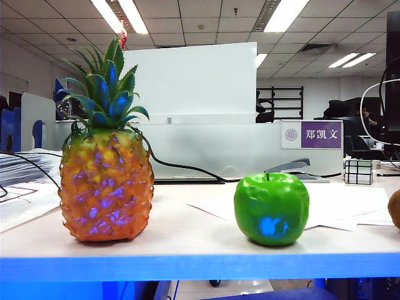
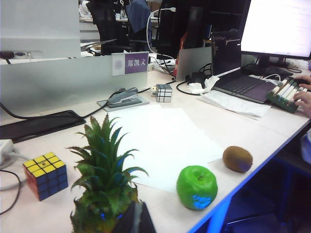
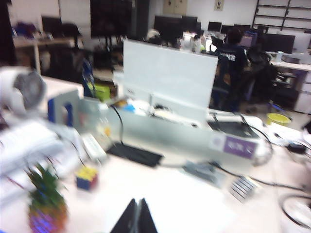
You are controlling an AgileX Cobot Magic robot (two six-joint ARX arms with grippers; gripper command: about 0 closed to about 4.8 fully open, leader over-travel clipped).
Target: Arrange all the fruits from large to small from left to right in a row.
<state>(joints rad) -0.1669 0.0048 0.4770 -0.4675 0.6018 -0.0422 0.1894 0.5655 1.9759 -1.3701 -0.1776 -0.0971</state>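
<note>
Row on the table (image 1: 187, 240): pineapple (image 1: 106, 187) leftmost, apple (image 1: 271, 208) next, kiwi (image 2: 237, 158) rightmost. Left claw (image 2: 135, 218) pinched narrow, empty, above the pineapple. Right claw (image 3: 135, 218) likewise pinched together, raised over the table, holding nothing. Fruits look hollow, light; glossy apple likely slippery, so grip across its widest part.

This is an open-plan office. Rows of fluorescent ceiling panels (image 1: 284, 14) run over a tiled ceiling, and low white desk partitions (image 1: 194, 78) divide the workstations. A purple name plate (image 2: 130, 63) stands on the divider well beyond the left gripper (image 2: 134, 219), with a stapler (image 2: 124, 98) below it. Farther off sit a laptop (image 2: 238, 77), a monitor (image 2: 278, 26), a keyboard (image 2: 284, 92) and office chairs (image 3: 257, 73).
</note>
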